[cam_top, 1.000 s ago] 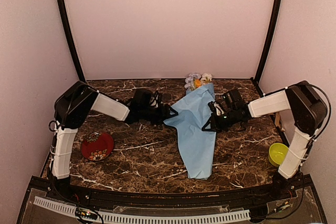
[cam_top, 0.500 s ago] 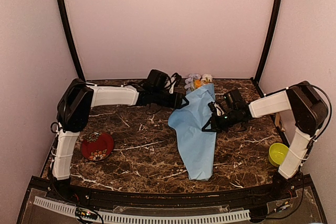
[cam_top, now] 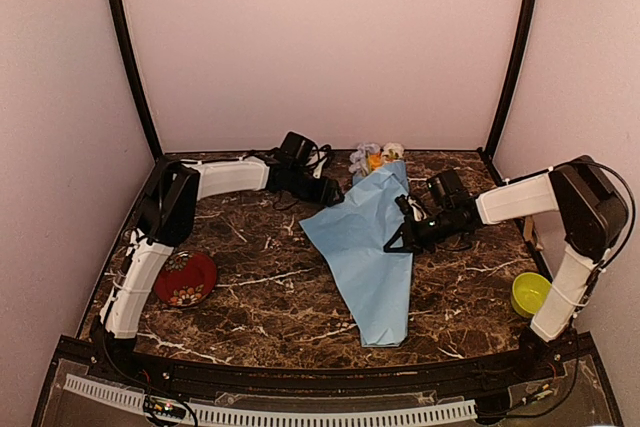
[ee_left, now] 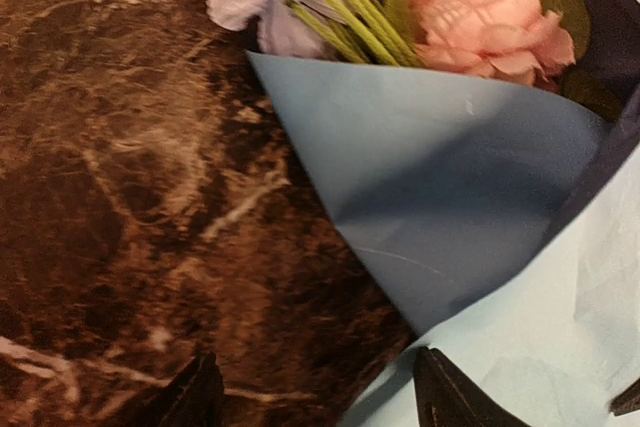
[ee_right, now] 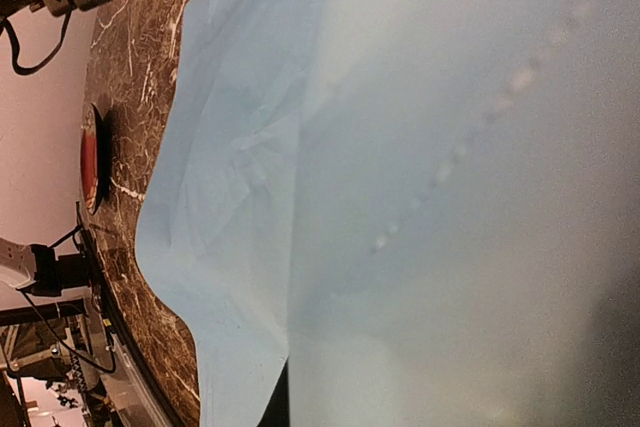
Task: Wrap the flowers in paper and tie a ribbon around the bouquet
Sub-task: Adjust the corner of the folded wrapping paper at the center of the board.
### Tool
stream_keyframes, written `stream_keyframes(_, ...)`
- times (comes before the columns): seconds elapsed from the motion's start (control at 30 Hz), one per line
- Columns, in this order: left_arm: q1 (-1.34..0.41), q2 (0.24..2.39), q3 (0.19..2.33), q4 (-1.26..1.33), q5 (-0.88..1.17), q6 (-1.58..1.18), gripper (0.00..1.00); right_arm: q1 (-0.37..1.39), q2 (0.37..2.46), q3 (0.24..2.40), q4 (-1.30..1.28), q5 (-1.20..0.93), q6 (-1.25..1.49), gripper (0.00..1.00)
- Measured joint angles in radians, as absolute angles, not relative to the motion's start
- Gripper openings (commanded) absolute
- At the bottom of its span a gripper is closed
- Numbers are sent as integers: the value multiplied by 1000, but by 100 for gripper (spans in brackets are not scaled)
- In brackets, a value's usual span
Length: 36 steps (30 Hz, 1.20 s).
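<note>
The bouquet lies along the middle of the table. The light-blue paper (cam_top: pixel 365 247) is loosely folded round the flowers (cam_top: pixel 375 155), whose pink, white and orange heads (ee_left: pixel 490 22) stick out at the far end against the navy inner face. My left gripper (cam_top: pixel 330 193) is open low at the paper's upper left edge; in the wrist view (ee_left: pixel 320 402) one fingertip is over the marble and the other over the paper. My right gripper (cam_top: pixel 393 240) is shut on the paper's right side. Paper (ee_right: pixel 420 177) fills its wrist view and hides the fingers.
A red patterned dish (cam_top: pixel 185 279) sits at the front left. A yellow-green cup (cam_top: pixel 528 293) stands at the front right by the right arm's base. A thin tan strip (cam_top: pixel 528 231) lies at the table's right edge. Pink walls close in three sides.
My left arm has swung from the paper's left-middle edge back toward the flower end. The paper's left flap has spread out wider to the left. The right arm has stayed put.
</note>
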<state>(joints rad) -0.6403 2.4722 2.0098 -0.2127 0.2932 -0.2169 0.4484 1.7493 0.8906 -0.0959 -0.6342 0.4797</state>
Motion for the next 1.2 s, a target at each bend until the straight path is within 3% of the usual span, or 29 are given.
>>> stream_keyframes(0.2,-610,2471,2045,-264,244,-185,65,448,1721,889,-110,-642,480,0)
stream_keyframes(0.3,-626,2469,2045,-271,264,-136,71,448,1716,889,-113,-648,480,0)
stream_keyframes(0.37,-641,2466,2043,-261,334,-86,73,448,1716,889,-116,-652,479,0)
stream_keyframes(0.53,-652,2451,2028,-165,560,-61,66,448,1716,887,-133,-653,464,0)
stream_keyframes(0.73,-587,2449,2032,-43,762,-73,84,448,1716,883,-139,-657,448,0)
stream_keyframes(1.03,-590,2568,2344,-47,884,-59,84,448,1716,874,-163,-672,418,0)
stream_keyframes(1.2,-625,2622,2376,-38,920,-62,83,448,1716,864,-163,-683,411,0)
